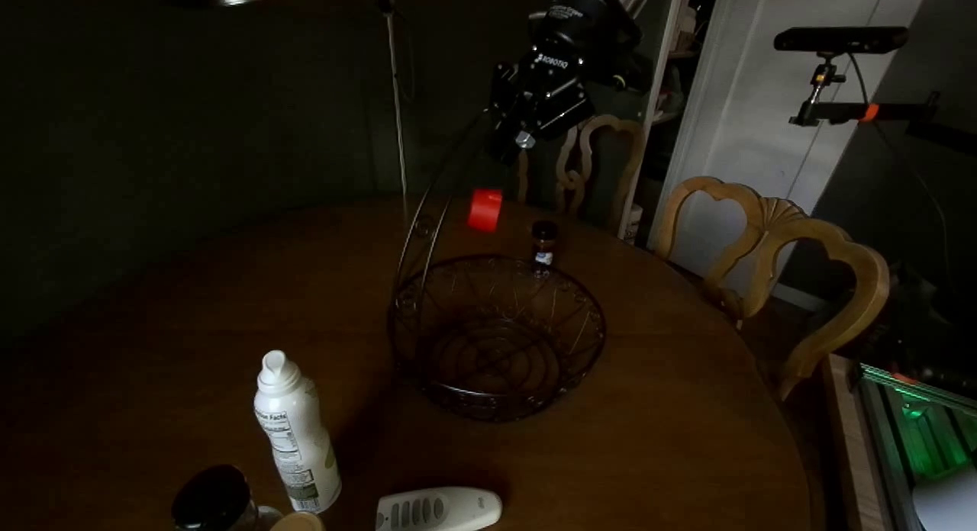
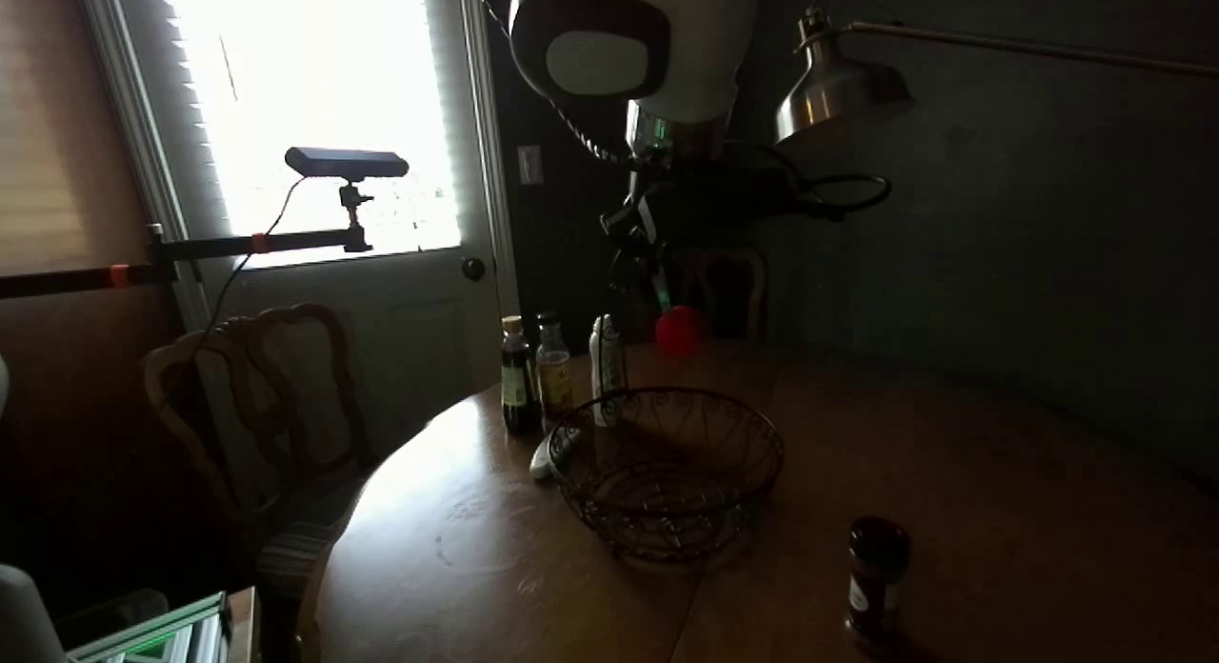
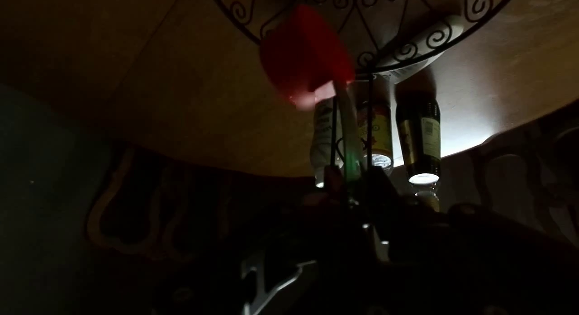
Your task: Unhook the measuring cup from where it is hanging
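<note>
The measuring cup has a red bowl (image 1: 485, 210) and a light, shiny handle. The red bowl also shows in an exterior view (image 2: 681, 331) and large in the wrist view (image 3: 307, 57). It is in the air above the table, tilted a little. My gripper (image 1: 515, 143) is at the top of the handle; in the wrist view the fingertips (image 3: 353, 177) stand close on both sides of the handle and are not yet shut on it. A dark wire stand (image 1: 424, 224) rises from the wire basket to the gripper. Its top, and any hook there, is hidden behind the dark fingers.
The round wire basket (image 2: 781, 463) stands on the wooden table (image 1: 672, 394). A dark-lidded jar (image 2: 876, 577), a white bottle (image 1: 294, 432), a white remote-like handset (image 1: 439, 510) and two sauce bottles (image 2: 519, 387) stand or lie around it. A metal lamp (image 2: 843, 96) hangs near the arm.
</note>
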